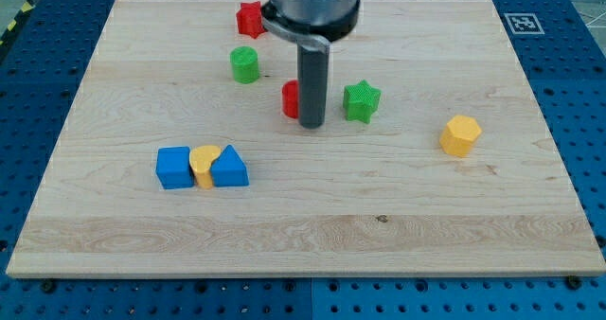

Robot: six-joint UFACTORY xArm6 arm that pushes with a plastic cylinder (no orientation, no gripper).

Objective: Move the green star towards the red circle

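The green star (361, 101) lies a little right of the board's middle. The red circle (290, 99) lies to its left, partly hidden behind my rod. My tip (311, 125) rests on the board between the two, close to the red circle's right side and a short gap left of the green star. I cannot tell whether the tip touches the red circle.
A green circle (244, 64) and a red star (249, 19) lie toward the view's top left of the rod. A yellow hexagon (460, 135) lies at the right. A blue cube (173, 167), yellow heart (204, 163) and blue triangle (229, 168) sit together at the lower left on the wooden board (379, 225).
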